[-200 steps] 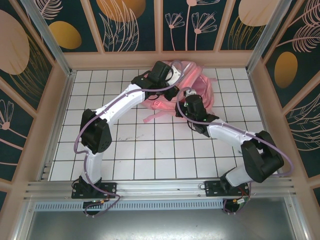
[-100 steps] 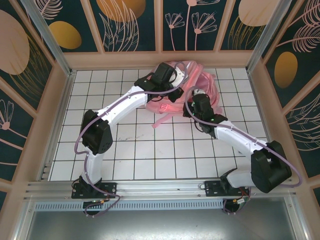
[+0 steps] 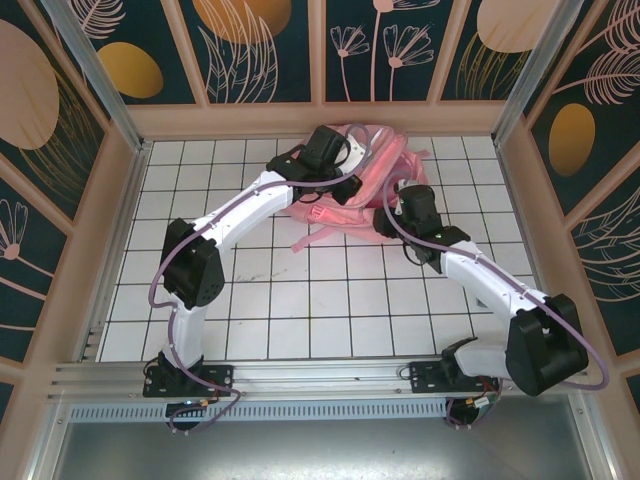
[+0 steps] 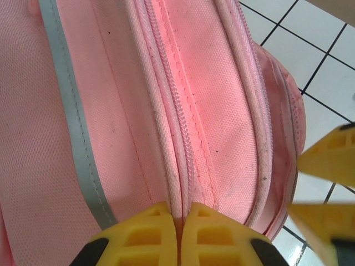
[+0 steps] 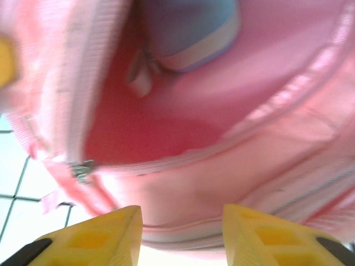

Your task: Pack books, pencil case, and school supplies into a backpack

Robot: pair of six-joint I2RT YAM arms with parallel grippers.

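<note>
left gripper (image 4: 181, 217) pinched on backpack (image 4: 111, 111) seam | right gripper (image 5: 182, 221) parted, empty | pencil case (image 5: 186, 22) blurred, cut off inside

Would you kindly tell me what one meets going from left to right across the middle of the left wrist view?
Grey reflective strip → zipper → pink piping, all on the backpack → white tiled table.

Low in frame, right gripper (image 5: 182, 221) had its yellow fingers (image 5: 91, 238) apart w/ nothing between. Pink backpack (image 5: 233, 166) gaped just beyond them. Light blue pencil case (image 5: 183, 22) lay inside, top of shot. Zip pull (image 5: 82, 169) hung at the left lip, white tile (image 5: 16, 216) showed bottom-left. Whole pic was blurry.
</note>
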